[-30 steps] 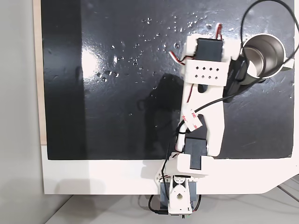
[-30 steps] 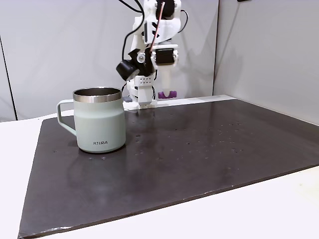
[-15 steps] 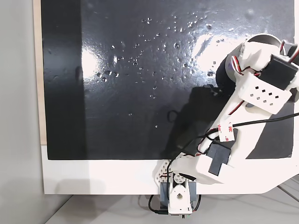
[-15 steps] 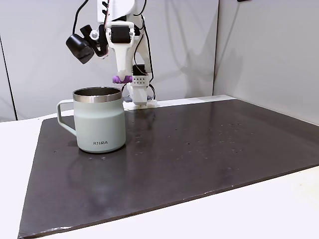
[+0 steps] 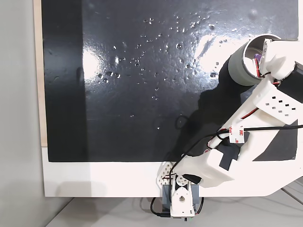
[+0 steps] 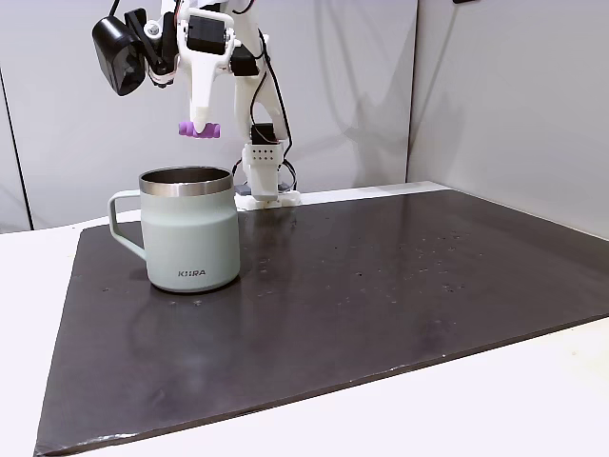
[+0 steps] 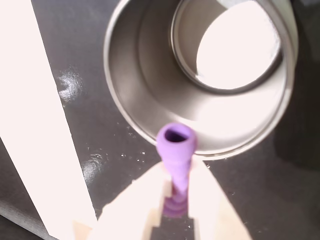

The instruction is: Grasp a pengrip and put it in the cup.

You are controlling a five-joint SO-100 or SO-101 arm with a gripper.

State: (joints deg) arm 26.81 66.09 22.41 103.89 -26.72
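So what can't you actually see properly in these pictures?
- The cup's handle and far rim, in a fixed view from above: the white arm covers them.
- The middle of the pengrip, in the wrist view: the jaws close over it, and the view is blurred.
- Whether the pengrip is squarely over the cup's mouth: the side fixed view cannot give depth.
- The cup's bottom, wrist view: glare whitens it.

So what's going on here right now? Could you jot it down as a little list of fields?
scene: one arm over a dark mat
pincer: shut on the pengrip
pengrip: purple, lying level in the side fixed view, in the air above the cup
cup: upright on the mat, handle to the left in the side fixed view
cup inside: shiny steel, nothing seen in it in the wrist view
step left: let the pengrip drop into the cup
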